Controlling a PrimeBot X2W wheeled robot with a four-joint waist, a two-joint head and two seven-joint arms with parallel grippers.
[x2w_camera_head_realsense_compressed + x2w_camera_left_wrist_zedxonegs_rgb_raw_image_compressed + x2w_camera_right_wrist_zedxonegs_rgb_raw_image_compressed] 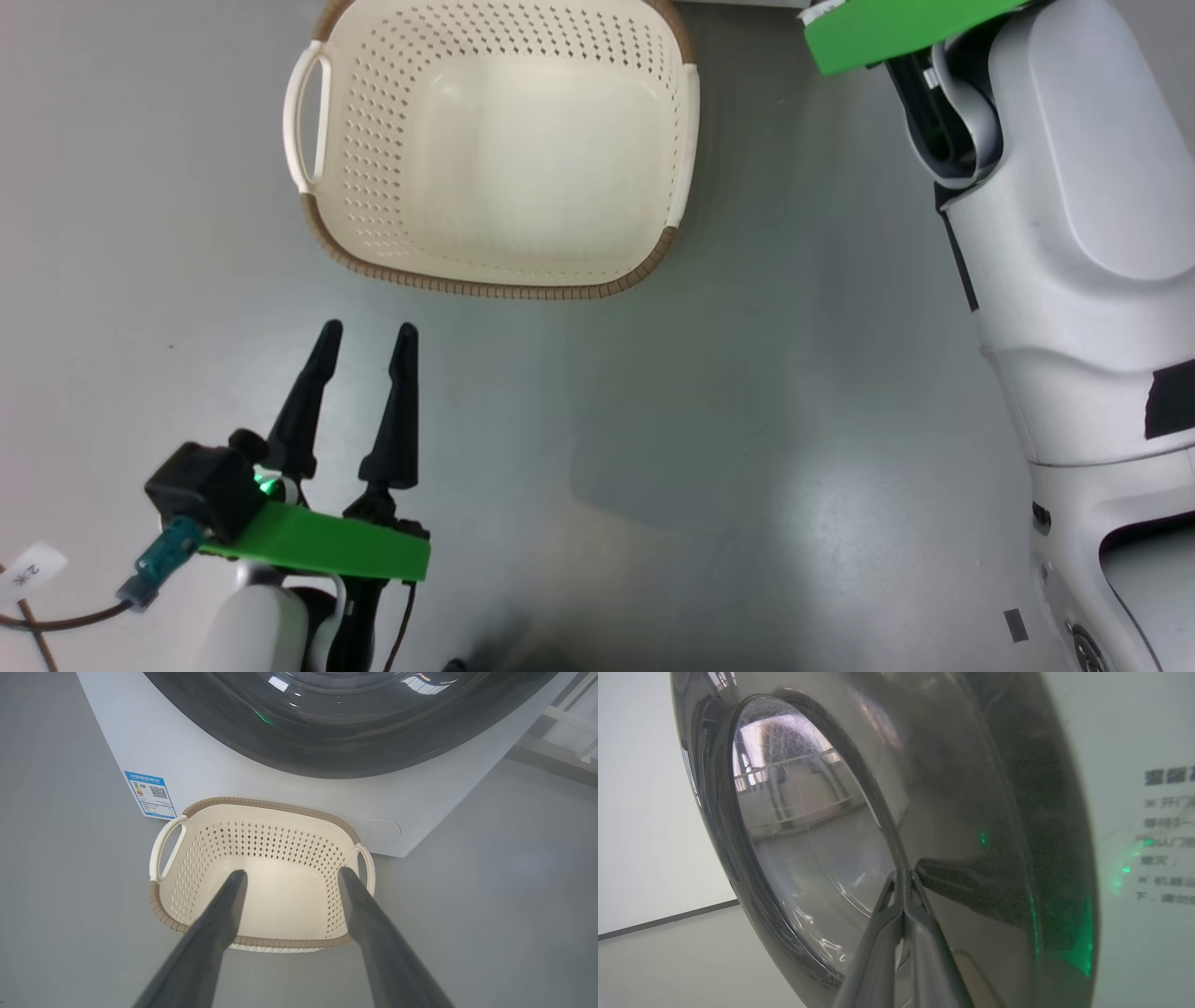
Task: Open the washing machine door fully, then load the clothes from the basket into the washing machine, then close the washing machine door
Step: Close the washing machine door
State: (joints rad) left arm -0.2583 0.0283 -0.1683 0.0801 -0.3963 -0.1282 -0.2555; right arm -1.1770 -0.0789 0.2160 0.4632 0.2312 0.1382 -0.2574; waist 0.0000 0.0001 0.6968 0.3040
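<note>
left gripper [369,329]: jaws spread, basket [485,287] ahead of them | right gripper [903,873]: jaws pressed together, tips at washing machine door [971,765] rim

The left gripper [290,871] rises from the bottom edge, its two dark fingers spread wide apart, tips over the centre of the frame; behind and between them sits the basket [261,803], cream and perforated, with a brown woven-look rim and a loop handle at each side; its smooth pale bottom shows between the fingers. Just beyond the basket, across the upper frame, stands the white front of the washing machine [210,765]; the washing machine door [327,746], glossy and dark, curves along the top edge. A blue label sticker [150,794] sits at upper left, near the basket's left handle; a round flap [377,833] lies right of centre, beside the right handle; grey floor [490,905] surrounds all.
</note>
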